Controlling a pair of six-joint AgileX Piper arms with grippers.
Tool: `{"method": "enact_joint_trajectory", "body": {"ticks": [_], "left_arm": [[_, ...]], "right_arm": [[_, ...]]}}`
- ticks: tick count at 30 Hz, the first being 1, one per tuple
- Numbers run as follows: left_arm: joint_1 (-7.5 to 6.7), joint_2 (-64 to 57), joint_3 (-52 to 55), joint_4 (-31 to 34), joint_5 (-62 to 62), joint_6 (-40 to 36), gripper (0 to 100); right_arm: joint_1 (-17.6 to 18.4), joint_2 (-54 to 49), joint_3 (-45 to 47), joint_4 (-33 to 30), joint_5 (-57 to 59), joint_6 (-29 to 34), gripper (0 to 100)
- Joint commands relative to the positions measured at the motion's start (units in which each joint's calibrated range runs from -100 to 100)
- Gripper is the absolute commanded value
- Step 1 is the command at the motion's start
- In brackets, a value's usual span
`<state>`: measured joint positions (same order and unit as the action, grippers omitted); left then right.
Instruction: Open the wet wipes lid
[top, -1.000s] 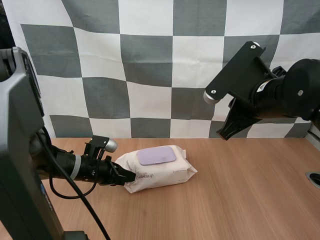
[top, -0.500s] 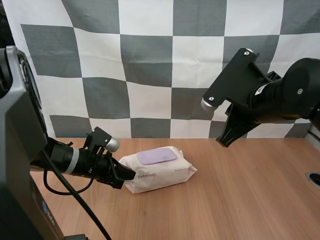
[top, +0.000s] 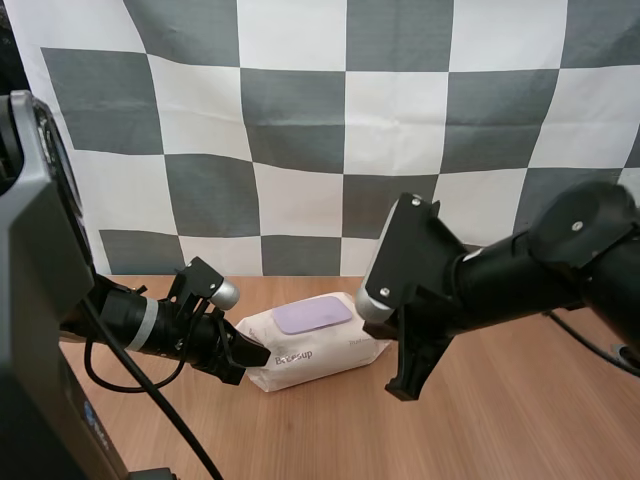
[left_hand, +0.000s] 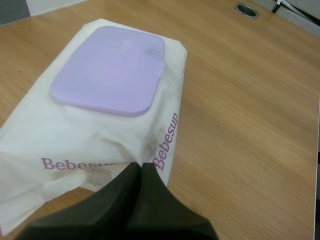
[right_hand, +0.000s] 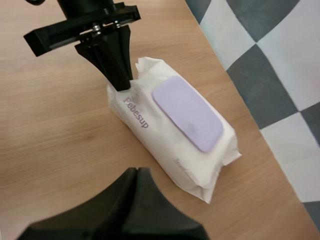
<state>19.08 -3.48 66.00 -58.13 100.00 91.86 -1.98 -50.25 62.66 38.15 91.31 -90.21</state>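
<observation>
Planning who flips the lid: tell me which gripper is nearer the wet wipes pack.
Left. The left gripper touches the wet wipes pack at its end; the right gripper hangs apart.

A light wooden table (top: 330, 430) carries one thing: a white pack of wet wipes (top: 320, 350), its purple lid (top: 313, 314) facing up and closed. A round hole (left_hand: 246, 10) sits in the tabletop, well apart from the pack.

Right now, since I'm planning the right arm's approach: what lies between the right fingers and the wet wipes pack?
Only bare table: the right wrist view shows nothing between the right fingers and the wet wipes pack.
</observation>
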Motion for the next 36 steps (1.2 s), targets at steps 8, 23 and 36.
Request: {"method": "enact_joint_trajectory", "body": {"ticks": [8,23,36], "left_arm": [[-0.02,0.05,0.0,0.08,0.0,-3.62,0],[-0.02,0.05,0.0,0.72,0.0,-4.17,0],[-0.02,0.05,0.0,0.82,0.0,-4.15,0]], "right_arm": [[5.75,9.82,6.1,2.6,-25.09,-9.79,0],[15.12,22.07,5.97,-3.38,-57.49,-9.79,3],[18.01,28.74,5.97,-3.38,-74.47,-9.79,48]]}}
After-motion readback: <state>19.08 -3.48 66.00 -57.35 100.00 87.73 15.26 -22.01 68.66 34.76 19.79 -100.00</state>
